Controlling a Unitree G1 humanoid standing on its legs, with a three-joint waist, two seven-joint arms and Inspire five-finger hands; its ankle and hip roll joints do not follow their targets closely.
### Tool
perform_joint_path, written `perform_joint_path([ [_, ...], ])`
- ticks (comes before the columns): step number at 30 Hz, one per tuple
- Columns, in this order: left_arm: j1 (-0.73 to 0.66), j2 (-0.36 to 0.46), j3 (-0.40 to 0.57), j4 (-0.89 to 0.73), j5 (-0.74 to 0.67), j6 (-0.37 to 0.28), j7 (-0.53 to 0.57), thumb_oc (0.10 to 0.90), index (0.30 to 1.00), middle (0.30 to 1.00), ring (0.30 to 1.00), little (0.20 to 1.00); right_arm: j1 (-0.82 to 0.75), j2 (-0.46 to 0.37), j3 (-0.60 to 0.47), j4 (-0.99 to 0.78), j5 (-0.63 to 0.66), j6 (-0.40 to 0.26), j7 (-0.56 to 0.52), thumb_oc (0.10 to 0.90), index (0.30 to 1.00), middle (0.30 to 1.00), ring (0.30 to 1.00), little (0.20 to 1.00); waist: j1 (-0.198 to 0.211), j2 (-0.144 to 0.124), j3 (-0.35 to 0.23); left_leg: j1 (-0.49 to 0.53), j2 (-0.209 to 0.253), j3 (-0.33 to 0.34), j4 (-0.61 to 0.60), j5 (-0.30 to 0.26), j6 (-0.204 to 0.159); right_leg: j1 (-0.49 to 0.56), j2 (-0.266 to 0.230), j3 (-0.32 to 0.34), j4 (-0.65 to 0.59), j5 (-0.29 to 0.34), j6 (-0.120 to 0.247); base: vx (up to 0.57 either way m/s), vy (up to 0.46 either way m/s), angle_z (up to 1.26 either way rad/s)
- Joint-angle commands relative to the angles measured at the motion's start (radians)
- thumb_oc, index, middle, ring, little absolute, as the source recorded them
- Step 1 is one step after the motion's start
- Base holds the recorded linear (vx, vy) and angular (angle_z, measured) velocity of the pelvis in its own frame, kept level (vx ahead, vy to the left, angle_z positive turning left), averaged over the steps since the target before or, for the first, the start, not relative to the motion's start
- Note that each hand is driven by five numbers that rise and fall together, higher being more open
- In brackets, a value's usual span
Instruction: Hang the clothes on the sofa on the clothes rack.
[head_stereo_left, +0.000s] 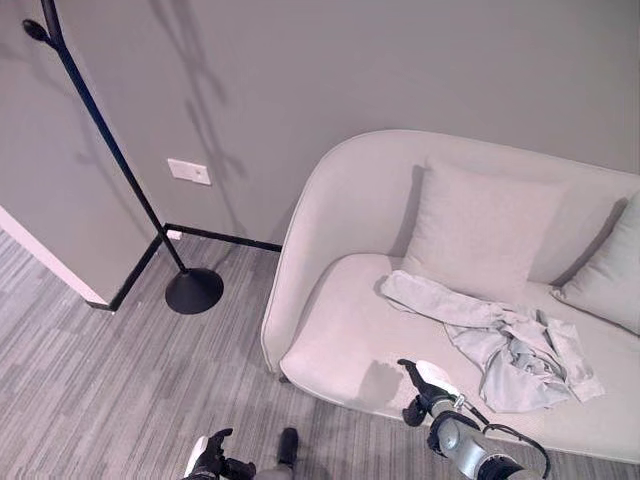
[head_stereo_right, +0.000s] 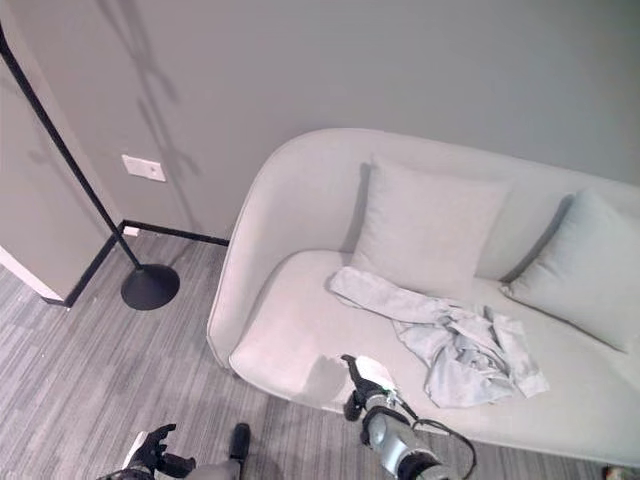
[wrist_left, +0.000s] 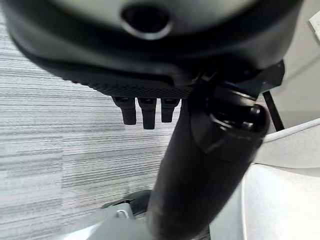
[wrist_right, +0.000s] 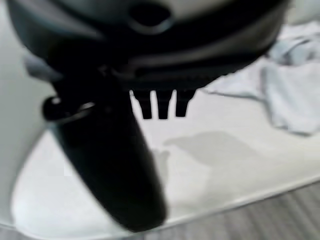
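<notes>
My right hand (head_stereo_left: 425, 385), fingers loosely spread, hovers at seven o'clock of the crumpled pale-grey cotton garment (head_stereo_left: 500, 340) on the light-grey sofa (head_stereo_left: 330, 340); it looks soft and light, so I'd pinch its bunched middle.

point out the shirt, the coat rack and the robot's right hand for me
shirt (head_stereo_left: 510, 350), left eye view, on the crumpled middle of the cloth
coat rack (head_stereo_left: 194, 290), left eye view, on its round black base
right hand (head_stereo_left: 425, 383), left eye view, on the palm over the sofa's front edge

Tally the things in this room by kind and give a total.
Sofa: 1
Cushions: 2
Garment: 1
Clothes rack: 1
Total: 5
</notes>
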Motion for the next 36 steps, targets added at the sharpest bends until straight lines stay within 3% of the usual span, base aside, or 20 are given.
perform_joint_path([
  [1,-0.025,0.006,0.045,0.018,-0.008,-0.011,-0.002,0.8,0.9,0.9,0.9,0.9,-0.159,-0.11,-0.055,-0.055,-0.041,0.032,-0.08,0.8,0.9,0.9,0.9,0.9,0.021,0.009,0.013,0.122,0.038,0.008,-0.004,-0.182,-0.054,-0.093,-0.069,-0.004,-0.02,0.11,0.098,0.07,-0.196,-0.01],
  [3,-0.034,0.028,0.086,0.019,-0.072,-0.003,0.002,0.8,0.9,0.9,0.9,0.9,-0.263,-0.131,-0.026,0.065,-0.032,0.062,-0.083,0.8,0.9,0.9,0.9,0.9,0.065,-0.005,0.008,0.121,0.062,0.005,-0.012,-0.191,-0.08,-0.024,-0.17,-0.061,-0.213,0.125,0.045,0.09,-0.302,0.31],
  [8,-0.034,0.028,0.086,0.019,-0.072,-0.003,0.002,0.8,0.9,0.9,0.9,0.9,-0.263,-0.131,-0.025,0.065,-0.032,0.062,-0.083,0.8,0.9,0.9,0.9,0.9,0.064,-0.005,0.008,0.12,0.062,0.005,-0.012,-0.191,-0.08,-0.023,-0.17,-0.062,-0.214,0.126,0.045,0.07,-0.194,0.25],
  [9,-0.042,0.069,0.133,0.042,-0.149,0.001,0.011,0.8,0.9,0.9,0.9,0.9,-0.359,-0.168,-0.03,0.139,0.042,0.089,-0.081,0.8,0.9,0.9,0.9,0.9,0.083,-0.105,-0.025,0.124,0.143,-0.005,-0.019,-0.19,-0.159,0.003,-0.201,0.038,-0.415,0.199,0.077,0.43,-1.133,-0.1],
  [10,-0.02,0.07,0.147,0.036,-0.205,0.002,0.004,0.8,0.9,0.9,0.9,0.9,-0.4,-0.182,-0.038,0.138,0.099,0.085,-0.077,0.8,0.9,0.9,0.9,0.9,0.071,-0.104,-0.032,0.137,0.217,-0.026,-0.022,-0.173,-0.183,-0.028,-0.137,0.039,-0.371,0.168,0.055,0.43,-1.133,0.01],
  [11,-0.021,0.07,0.147,0.036,-0.205,0.003,0.004,0.8,0.9,0.9,0.9,0.9,-0.4,-0.182,-0.038,0.138,0.099,0.085,-0.077,0.8,0.9,0.9,0.9,0.9,0.07,-0.105,-0.034,0.133,0.216,-0.027,-0.022,-0.171,-0.182,-0.03,-0.137,0.039,-0.372,0.17,0.055,0.18,-0.46,0.22],
  [13,0.001,0.049,0.169,0.046,-0.264,-0.003,0.003,0.8,0.9,0.9,0.9,0.9,-0.41,-0.183,-0.066,0.126,0.167,0.076,-0.106,0.8,0.9,0.9,0.9,0.9,0.051,-0.092,-0.036,0.138,0.278,-0.043,-0.013,-0.154,-0.199,-0.022,-0.062,0.02,-0.376,0.127,0.017,0.15,-0.353,0.08],
  [15,0.007,0.039,0.168,0.043,-0.276,0.001,0.003,0.8,0.9,0.9,0.9,0.9,-0.416,-0.188,-0.077,0.127,0.186,0.078,-0.122,0.8,0.9,0.9,0.9,0.9,0.047,-0.086,-0.033,0.118,0.295,-0.051,0.011,-0.143,-0.198,-0.014,-0.042,0.015,-0.387,0.118,0.003,0.08,-0.296,-0.46],
  [16,0.01,0.011,0.153,0.029,-0.289,0.002,0.002,0.8,0.9,0.9,0.9,0.9,-0.432,-0.199,-0.1,0.136,0.229,0.075,-0.152,0.8,0.9,0.9,0.9,0.9,0.046,-0.066,-0.017,0.058,0.325,-0.077,0.098,-0.052,-0.197,0.016,0.015,0.005,-0.435,0.105,-0.034,0.08,-0.385,-0.44],
  [17,0.02,0.001,0.138,0.024,-0.287,0.002,-0.002,0.8,0.9,0.9,0.9,0.9,-0.427,-0.202,-0.114,0.16,0.25,0.072,-0.163,0.8,0.9,0.9,0.9,0.9,0.054,-0.061,-0.013,0.047,0.345,-0.082,0.13,-0.008,-0.2,0.047,0.046,0.002,-0.466,0.098,-0.052,0.11,-0.465,-0.23],
  [19,0.025,-0.009,0.132,0.007,-0.299,0.005,-0.004,0.8,0.9,0.9,0.9,0.9,-0.421,-0.219,-0.143,0.165,0.298,0.068,-0.187,0.8,0.9,0.9,0.9,0.9,0.055,-0.055,-0.002,0.001,0.363,-0.084,0.191,0.087,-0.195,0.077,0.071,-0.004,-0.508,0.099,-0.072,0.12,-0.311,0.0],
  [20,0.029,-0.012,0.14,0.007,-0.309,0.008,-0.005,0.8,0.9,0.9,0.9,0.9,-0.416,-0.226,-0.152,0.141,0.306,0.075,-0.19,0.8,0.9,0.9,0.9,0.9,0.045,-0.059,0.004,-0.001,0.362,-0.058,0.202,0.085,-0.188,0.085,0.079,0.001,-0.519,0.098,-0.082,0.13,-0.266,0.07],
  [21,0.035,-0.018,0.145,0.006,-0.32,0.011,-0.009,0.8,0.9,0.9,0.9,0.9,-0.403,-0.23,-0.16,0.124,0.307,0.076,-0.193,0.8,0.9,0.9,0.9,0.9,0.05,-0.066,0.014,-0.003,0.319,-0.059,0.227,0.029,-0.175,0.097,0.078,0.008,-0.532,0.096,-0.085,0.12,-0.192,0.13],
  [24,0.062,-0.024,0.171,0.021,-0.307,0.025,-0.014,0.8,0.9,0.9,0.9,0.9,-0.346,-0.265,-0.189,-0.128,0.223,0.113,-0.183,0.8,0.9,0.9,0.9,0.9,0.042,-0.09,0.016,-0.063,0.08,-0.113,0.25,-0.182,-0.126,0.098,0.061,0.037,-0.541,0.104,-0.081,0.1,-0.073,-0.25],
  [25,0.076,-0.03,0.179,0.047,-0.272,0.036,-0.028,0.8,0.9,0.9,0.9,0.9,-0.278,-0.308,-0.251,-0.263,0.164,0.14,-0.183,0.8,0.9,0.9,0.9,0.9,0.027,-0.08,-0.007,-0.073,-0.01,-0.067,0.204,-0.196,-0.093,0.089,0.074,0.036,-0.541,0.102,-0.073,0.18,0.096,-0.77],
  [26,0.073,-0.034,0.152,0.076,-0.212,0.038,-0.039,0.8,0.9,0.9,0.9,0.9,-0.27,-0.335,-0.264,-0.281,0.124,0.137,-0.189,0.8,0.9,0.9,0.9,0.9,0.01,-0.058,-0.024,-0.043,-0.022,-0.041,0.158,-0.203,-0.076,0.089,0.093,0.067,-0.525,0.092,-0.072,0.17,0.138,-0.95],
  [28,0.07,-0.024,0.136,0.08,-0.19,0.034,-0.046,0.8,0.9,0.9,0.9,0.9,-0.28,-0.314,-0.266,-0.273,0.132,0.129,-0.175,0.8,0.9,0.9,0.9,0.9,0.01,-0.052,-0.031,-0.038,-0.062,-0.079,0.15,-0.211,-0.059,0.083,0.098,0.071,-0.505,0.083,-0.076,0.1,0.094,-0.59],
  [31,0.07,0.006,0.12,0.072,-0.15,0.025,-0.058,0.8,0.9,0.9,0.9,0.9,-0.279,-0.29,-0.275,-0.163,0.188,0.096,-0.152,0.8,0.9,0.9,0.9,0.9,0.009,-0.062,-0.032,0.005,-0.054,-0.032,0.114,-0.215,-0.046,0.07,0.092,0.045,-0.385,0.061,-0.053,0.12,0.061,-0.17],
  [34,0.044,0.039,0.091,0.046,-0.13,0.015,-0.054,0.8,0.9,0.9,0.9,0.9,-0.358,-0.272,-0.218,-0.021,0.205,0.082,-0.107,0.8,0.9,0.9,0.9,0.9,-0.003,-0.039,-0.007,0.047,-0.045,-0.024,0.108,-0.22,-0.028,-0.029,0.048,0.038,-0.147,0.142,0.055,0.03,0.105,-0.07],
  [36,0.03,0.048,0.073,0.041,-0.109,0.017,-0.059,0.8,0.9,0.9,0.9,0.9,-0.396,-0.26,-0.195,0.024,0.215,0.078,-0.086,0.8,0.9,0.9,0.9,0.9,-0.016,-0.027,0.002,0.078,-0.043,-0.017,0.093,-0.227,-0.015,-0.07,0.025,0.045,-0.077,0.166,0.074,0.1,0.11,-0.21],
])
